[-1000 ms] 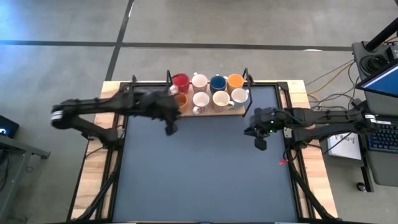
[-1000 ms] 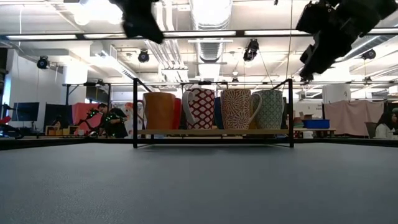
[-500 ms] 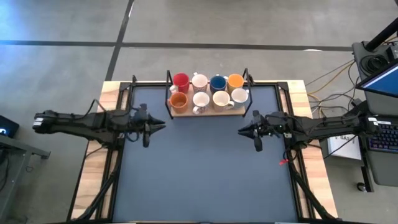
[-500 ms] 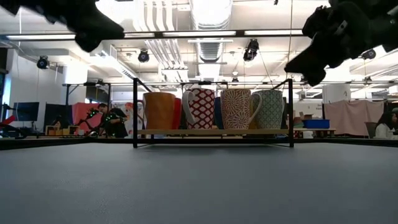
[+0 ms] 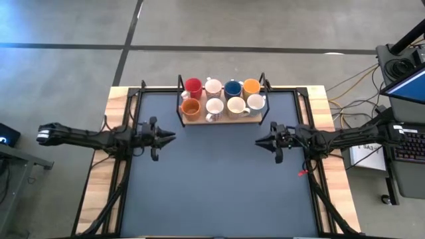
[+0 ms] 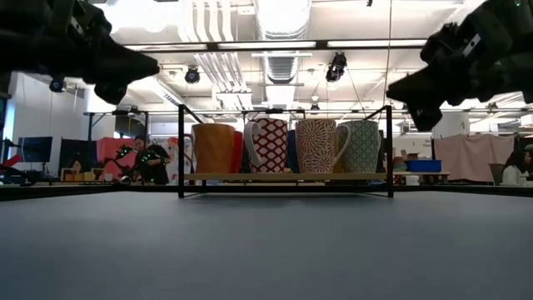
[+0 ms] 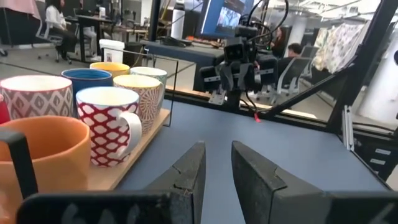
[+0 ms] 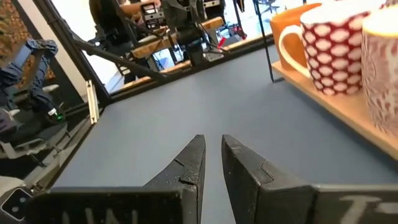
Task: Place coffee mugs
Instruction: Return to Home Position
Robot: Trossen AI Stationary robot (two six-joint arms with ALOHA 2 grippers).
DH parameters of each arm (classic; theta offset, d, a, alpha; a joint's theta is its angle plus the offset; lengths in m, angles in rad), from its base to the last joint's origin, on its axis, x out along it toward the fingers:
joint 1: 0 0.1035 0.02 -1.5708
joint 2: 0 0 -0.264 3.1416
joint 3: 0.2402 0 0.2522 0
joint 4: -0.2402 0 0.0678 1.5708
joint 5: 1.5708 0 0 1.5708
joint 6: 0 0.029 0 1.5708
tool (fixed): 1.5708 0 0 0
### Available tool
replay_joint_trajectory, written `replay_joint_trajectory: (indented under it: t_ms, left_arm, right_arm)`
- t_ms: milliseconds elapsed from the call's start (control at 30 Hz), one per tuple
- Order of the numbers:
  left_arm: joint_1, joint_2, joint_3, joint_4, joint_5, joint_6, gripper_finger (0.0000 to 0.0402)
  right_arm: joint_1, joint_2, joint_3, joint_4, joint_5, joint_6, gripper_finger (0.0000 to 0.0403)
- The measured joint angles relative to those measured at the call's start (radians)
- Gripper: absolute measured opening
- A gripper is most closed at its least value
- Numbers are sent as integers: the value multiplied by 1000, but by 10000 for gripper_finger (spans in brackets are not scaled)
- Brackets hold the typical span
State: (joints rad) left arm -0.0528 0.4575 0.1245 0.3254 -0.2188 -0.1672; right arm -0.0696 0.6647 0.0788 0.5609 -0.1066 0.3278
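Note:
Several coffee mugs stand upright in two rows on a wooden tray (image 5: 257,118) inside a black wire frame at the middle of the table's far edge. Among them are a red one (image 5: 192,85), a blue one (image 5: 232,87), two orange ones (image 5: 190,107) and white patterned ones (image 6: 269,144). My left gripper (image 5: 174,136) hangs level over the table's left part, pointing right, its fingers a narrow gap apart and holding nothing (image 7: 217,152). My right gripper (image 5: 257,141) mirrors it at the right, pointing left, also narrowly open and holding nothing (image 8: 212,143).
The dark table mat (image 5: 219,179) lies bare between and in front of the two grippers. The frame's upright posts (image 6: 181,150) rise at the tray's corners. A desk with a keyboard and laptop (image 5: 405,133) stands beyond the table's right edge.
My left gripper has drawn back from the tray's left end toward the table's left edge, sunk, and tipped from pointing down to level. My right gripper has stayed at the same height and likewise tipped up to level. The mugs have stayed where they were.

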Motion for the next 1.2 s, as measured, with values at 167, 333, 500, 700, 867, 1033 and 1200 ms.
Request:
replay_joint_trajectory:
  t_ms: [167, 333, 500, 700, 867, 1033, 1200]
  left_arm:
    - [0, 0, -60, 77, 0, -10, 60]
    - [0, 0, -94, 112, 0, -10, 60]
    - [0, 1, -110, 112, 0, -10, 60]
    - [0, 2, -114, 101, 0, 0, 60]
    - [0, 2, -114, 85, -9, 1, 60]
    - [0, 4, -110, 6, -17, 1, 60]
    - [0, 15, -108, 5, -17, 1, 60]
  right_arm:
    - [0, 0, -37, -1, 2, 21, 43]
    - [0, 0, -43, 0, 4, 16, 43]
    - [0, 0, -43, -1, 60, 14, 43]
    - [0, 1, -43, -2, 147, 13, 43]
    - [-1, 1, -43, -2, 193, 11, 43]
    - [-1, 2, -43, -4, 196, 7, 43]
    - [-1, 4, -44, -5, 196, 13, 43]
